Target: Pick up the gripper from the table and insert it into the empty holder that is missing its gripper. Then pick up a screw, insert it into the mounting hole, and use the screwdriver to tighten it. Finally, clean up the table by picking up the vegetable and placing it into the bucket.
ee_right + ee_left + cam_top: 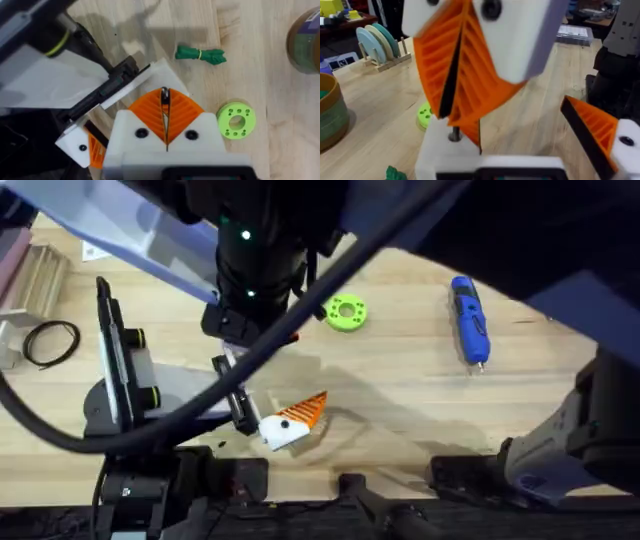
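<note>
Right gripper [165, 97] just above the holder [160, 72], pads pinching a small screw [454, 134].
Left gripper [522, 135] spread wide, close by. Bucket [305, 35] well apart from the holder; screwdriver [468, 320] flat on the table's right side; vegetable [200, 54] on bare wood near green disc [236, 120].

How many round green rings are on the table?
1. The green ring lies on the wooden table, left of the blue screwdriver. More could be hidden under the arms.
</note>
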